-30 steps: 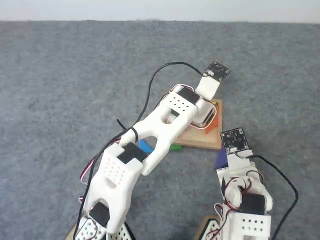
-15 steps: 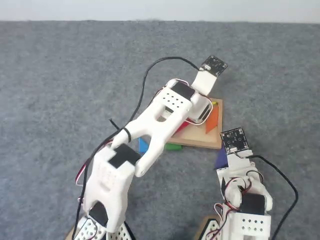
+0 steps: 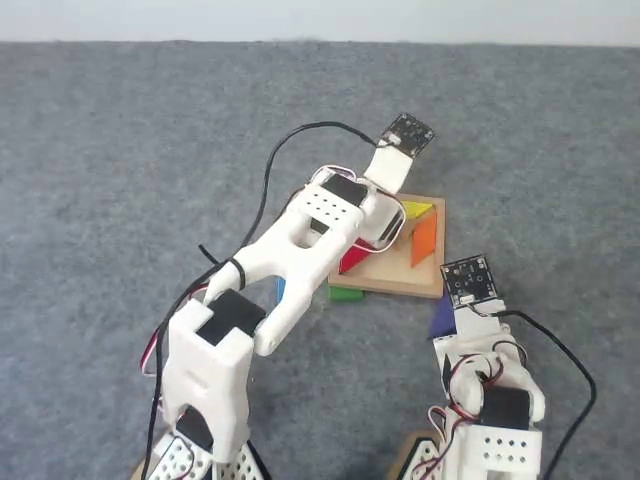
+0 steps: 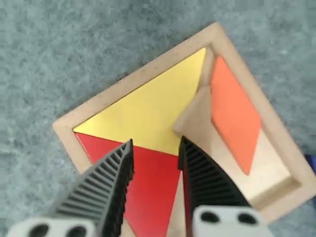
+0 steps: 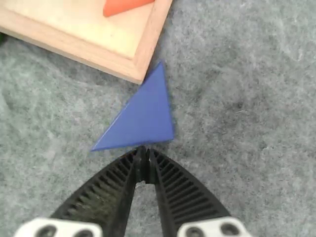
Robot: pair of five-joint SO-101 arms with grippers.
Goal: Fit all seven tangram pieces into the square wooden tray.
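- Left gripper: fingers spread, empty, over red triangular piece inside square wooden tray — lift straight, avoid dragging it.
- Right gripper: fingers pressed together, touching blue triangular piece outside tray corner — spread before grasping.

Coarse grey felt mat throughout; pale wall strip beyond.

A blue triangle is seen on grey carpet, between the closed right gripper and the wooden tray.
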